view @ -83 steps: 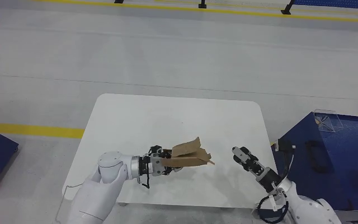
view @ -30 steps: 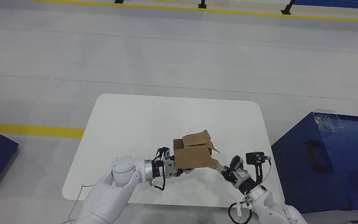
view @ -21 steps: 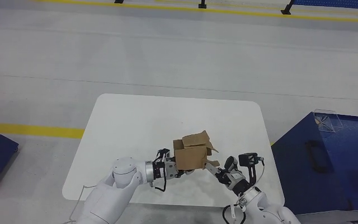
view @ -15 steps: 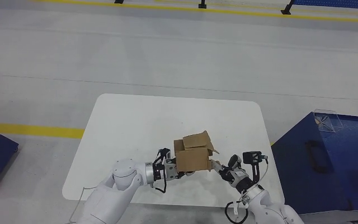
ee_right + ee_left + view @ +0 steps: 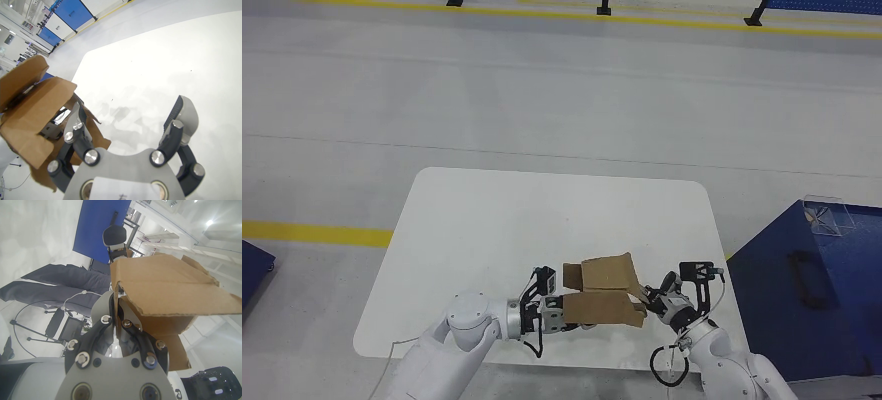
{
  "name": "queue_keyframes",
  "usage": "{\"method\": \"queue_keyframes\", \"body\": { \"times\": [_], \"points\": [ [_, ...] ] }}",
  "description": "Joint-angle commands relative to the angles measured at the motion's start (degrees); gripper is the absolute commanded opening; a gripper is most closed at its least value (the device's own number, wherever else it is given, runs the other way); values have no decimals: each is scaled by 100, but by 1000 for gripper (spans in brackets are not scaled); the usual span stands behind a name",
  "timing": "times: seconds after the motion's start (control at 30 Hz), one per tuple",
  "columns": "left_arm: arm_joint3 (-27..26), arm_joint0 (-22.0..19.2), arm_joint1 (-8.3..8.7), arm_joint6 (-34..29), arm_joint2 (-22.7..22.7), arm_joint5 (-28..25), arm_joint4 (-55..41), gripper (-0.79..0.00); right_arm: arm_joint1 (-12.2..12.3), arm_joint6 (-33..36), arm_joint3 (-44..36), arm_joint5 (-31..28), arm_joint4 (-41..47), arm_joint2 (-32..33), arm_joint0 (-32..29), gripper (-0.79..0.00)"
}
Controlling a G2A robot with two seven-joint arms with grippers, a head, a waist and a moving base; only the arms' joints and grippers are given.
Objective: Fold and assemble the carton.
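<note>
2 grippers: left gripper clamps the carton, now tilted flatter; right gripper gapes wide alongside.

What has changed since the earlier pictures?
The right hand moved in from the right to the carton, open, one finger against a flap. The carton opened from nearly flat into a box shape and shifted a little toward the near edge of the table. The left hand stayed shut on it.
</note>
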Motion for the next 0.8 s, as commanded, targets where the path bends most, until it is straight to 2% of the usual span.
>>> {"method": "queue_keyframes", "body": {
  "times": [0.0,0.33,0.77],
  "points": [
    [-24,9,10,0,-4,-19,36,-785,-11,-13,-4,47,-86,-59,22,0],
    [-155,94,47,-94,0,-155,70,-785,-51,-24,-6,95,-155,-102,109,0],
    [-278,245,107,-298,-188,-535,-175,-785,-66,-65,-259,-76,-146,88,-202,0]
  ]
}}
